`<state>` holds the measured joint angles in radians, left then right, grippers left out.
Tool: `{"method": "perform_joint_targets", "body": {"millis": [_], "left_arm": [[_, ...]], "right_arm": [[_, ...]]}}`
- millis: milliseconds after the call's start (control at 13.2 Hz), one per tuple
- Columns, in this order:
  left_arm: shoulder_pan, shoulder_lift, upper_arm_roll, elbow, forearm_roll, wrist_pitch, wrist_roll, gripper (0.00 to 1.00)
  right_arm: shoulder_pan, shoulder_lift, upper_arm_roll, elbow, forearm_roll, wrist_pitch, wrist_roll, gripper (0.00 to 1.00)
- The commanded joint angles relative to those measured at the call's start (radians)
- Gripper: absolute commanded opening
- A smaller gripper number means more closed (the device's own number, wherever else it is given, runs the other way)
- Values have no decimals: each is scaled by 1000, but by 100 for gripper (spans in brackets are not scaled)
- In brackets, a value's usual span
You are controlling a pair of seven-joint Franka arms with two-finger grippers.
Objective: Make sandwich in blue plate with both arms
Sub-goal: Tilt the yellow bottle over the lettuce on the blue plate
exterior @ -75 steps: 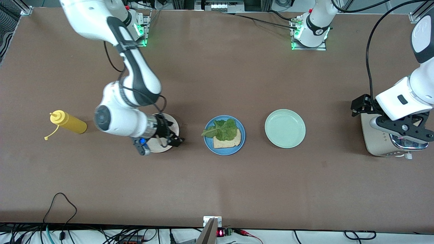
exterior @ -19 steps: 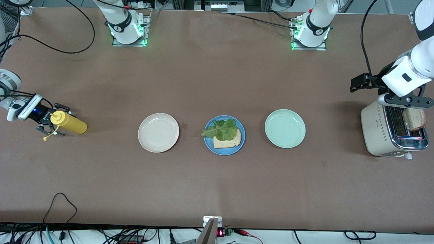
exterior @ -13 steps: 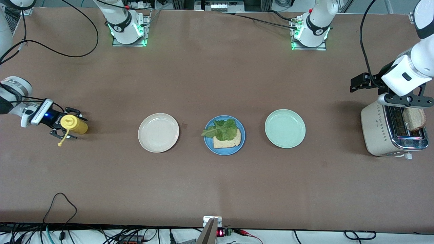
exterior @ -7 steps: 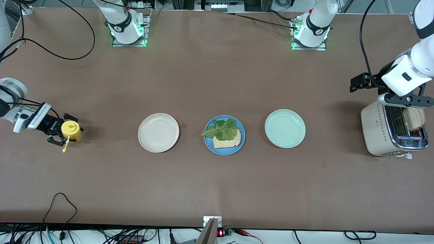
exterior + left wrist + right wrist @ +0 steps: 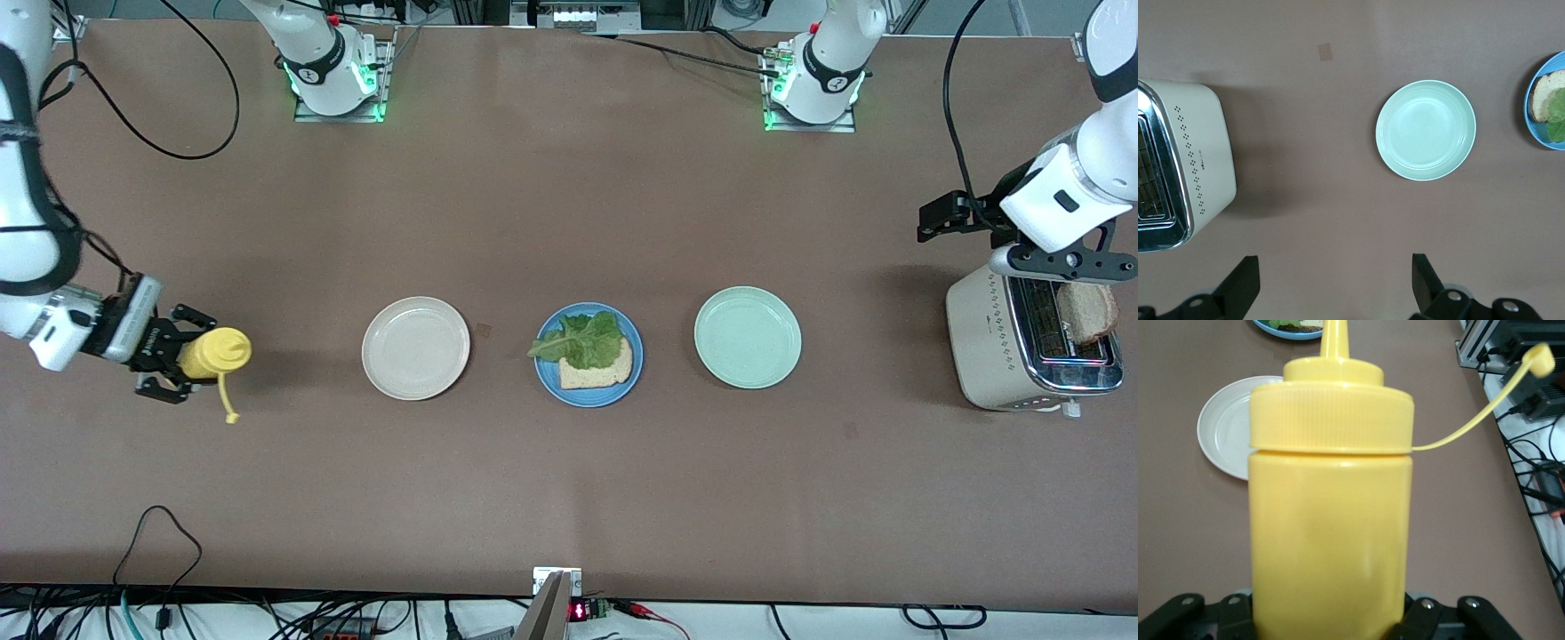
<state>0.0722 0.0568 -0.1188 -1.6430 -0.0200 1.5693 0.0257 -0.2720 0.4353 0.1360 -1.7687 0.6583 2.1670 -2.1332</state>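
The blue plate (image 5: 589, 391) sits mid-table and holds one bread slice (image 5: 605, 373) with a green lettuce leaf (image 5: 582, 340) on top. A second bread slice (image 5: 1086, 311) stands in the toaster (image 5: 987, 342) at the left arm's end of the table. My left gripper (image 5: 1062, 265) hovers over the toaster, open and empty (image 5: 1335, 287). My right gripper (image 5: 169, 354) is shut on a yellow squeeze bottle (image 5: 216, 352) and holds it above the table at the right arm's end. The bottle fills the right wrist view (image 5: 1331, 520), its cap dangling on a strap.
An empty cream plate (image 5: 415, 348) lies between the bottle and the blue plate. An empty mint-green plate (image 5: 747, 337) lies between the blue plate and the toaster. Cables hang at the table's near edge (image 5: 160, 533).
My right gripper has closed on the lying yellow bottle, lifted and turned it, and carried it toward the cream plate. The left arm has shifted a little over the toaster.
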Motion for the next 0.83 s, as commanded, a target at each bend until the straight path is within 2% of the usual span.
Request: {"method": "perform_joint_targets", "body": {"millis": [0,378,755], "left_arm": [[0,-5,-2,15,-12,-20,-7,100],[0,-5,-2,15,-12,-34,-6,100],[0,-5,-2,15,-12,-34,-6,100]], "right_arm": [[117,-64,-9,-41,-119,71,206,0],[340,-90,-10,-37,-383,117,650,0],[577,-78,-21,-29,-716,139,1143,0]]}}
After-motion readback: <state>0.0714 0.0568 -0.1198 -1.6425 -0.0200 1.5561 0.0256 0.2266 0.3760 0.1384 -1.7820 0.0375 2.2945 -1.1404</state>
